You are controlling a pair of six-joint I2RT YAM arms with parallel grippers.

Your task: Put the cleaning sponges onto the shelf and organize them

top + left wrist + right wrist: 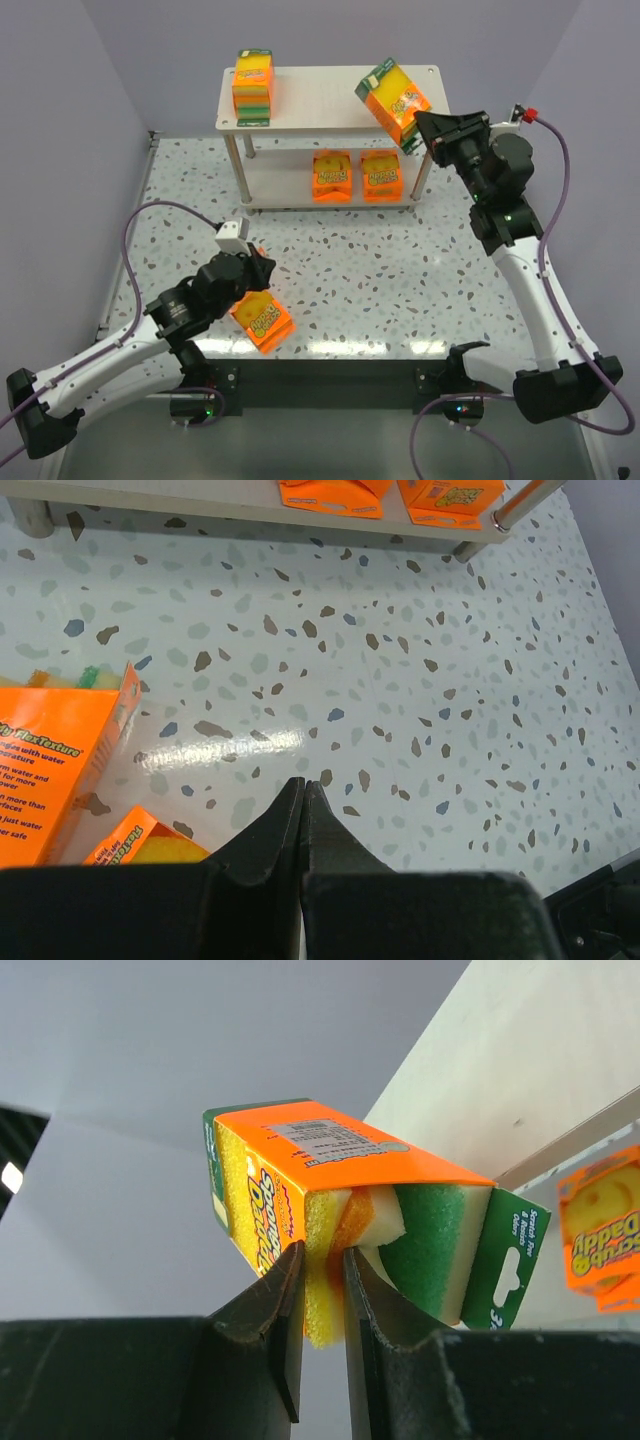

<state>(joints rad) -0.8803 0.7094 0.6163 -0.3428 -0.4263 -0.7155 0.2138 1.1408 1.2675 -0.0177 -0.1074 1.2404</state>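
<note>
The right gripper (322, 1260) pinches a spongy, boxy orange pack (340, 1175), tilted over the right end of the pale wooden shelf (320, 110). The left gripper (303, 785), well in front of the shelf, has its jaws pressed together beside a second pack (262, 320).

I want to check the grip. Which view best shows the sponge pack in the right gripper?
Right wrist: the sponge pack fills it, pinched by the right gripper. Top external shows it small, tilted; left wrist misses it.

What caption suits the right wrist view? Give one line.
Right gripper pinches a sponge pack by its open end, close to the shelf.
</note>
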